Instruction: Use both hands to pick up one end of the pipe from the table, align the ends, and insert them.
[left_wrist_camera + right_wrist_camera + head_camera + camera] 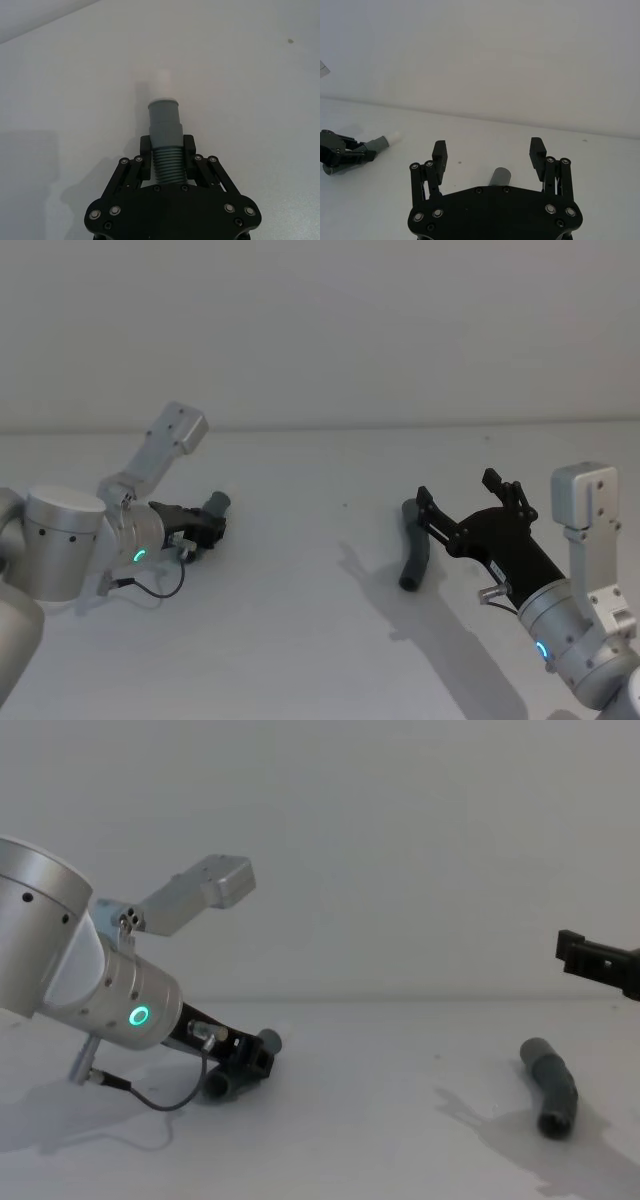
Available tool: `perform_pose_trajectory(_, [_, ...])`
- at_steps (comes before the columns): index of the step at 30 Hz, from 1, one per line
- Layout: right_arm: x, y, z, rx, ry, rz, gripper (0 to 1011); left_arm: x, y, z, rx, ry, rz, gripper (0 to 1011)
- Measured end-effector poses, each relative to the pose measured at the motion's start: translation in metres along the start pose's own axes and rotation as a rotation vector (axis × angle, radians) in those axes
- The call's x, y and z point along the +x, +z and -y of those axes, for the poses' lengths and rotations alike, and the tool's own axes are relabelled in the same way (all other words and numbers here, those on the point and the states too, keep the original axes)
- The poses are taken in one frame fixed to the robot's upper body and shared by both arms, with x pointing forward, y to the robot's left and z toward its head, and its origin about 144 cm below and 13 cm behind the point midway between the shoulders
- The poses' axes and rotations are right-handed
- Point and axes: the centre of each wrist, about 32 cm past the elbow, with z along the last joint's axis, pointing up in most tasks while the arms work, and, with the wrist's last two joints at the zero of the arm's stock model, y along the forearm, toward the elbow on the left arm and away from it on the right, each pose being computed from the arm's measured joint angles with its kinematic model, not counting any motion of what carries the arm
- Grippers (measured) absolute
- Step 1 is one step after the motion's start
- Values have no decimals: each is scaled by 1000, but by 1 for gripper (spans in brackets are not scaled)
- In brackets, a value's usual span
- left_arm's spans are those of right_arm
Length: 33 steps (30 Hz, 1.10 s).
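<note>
My left gripper (205, 527) is shut on one pipe piece (216, 505), low over the table (300, 640) at the left. In the left wrist view the jaws clamp its ribbed grey body (166, 160), and its smooth grey end (162, 82) points away from the gripper (166, 147). The other pipe piece (413, 545), dark grey and bent, lies on the table at centre right with its hollow mouth (500, 176) showing. My right gripper (458, 487) hangs open above and to the right of it, not touching. From the chest, one right finger (590, 958) sits well above that piece (552, 1085).
A thin black cable (150, 590) loops from the left wrist to the gripper. The off-white wall (320, 330) rises behind the table's far edge. Bare white surface spans the gap between the two pipe pieces.
</note>
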Motion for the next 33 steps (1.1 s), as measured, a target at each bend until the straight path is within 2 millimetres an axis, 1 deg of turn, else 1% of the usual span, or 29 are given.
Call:
perform_pose_trajectory(21, [0, 0, 0, 0, 0, 0, 1002, 0, 2, 0, -10, -3, 8, 336])
perform_pose_trajectory(28, [0, 0, 0, 0, 0, 0, 1001, 1, 10, -7, -66, -5, 34, 336])
perform_pose_trajectory(33, [0, 0, 0, 0, 0, 0, 1002, 4, 17, -16, -134, -11, 64, 336])
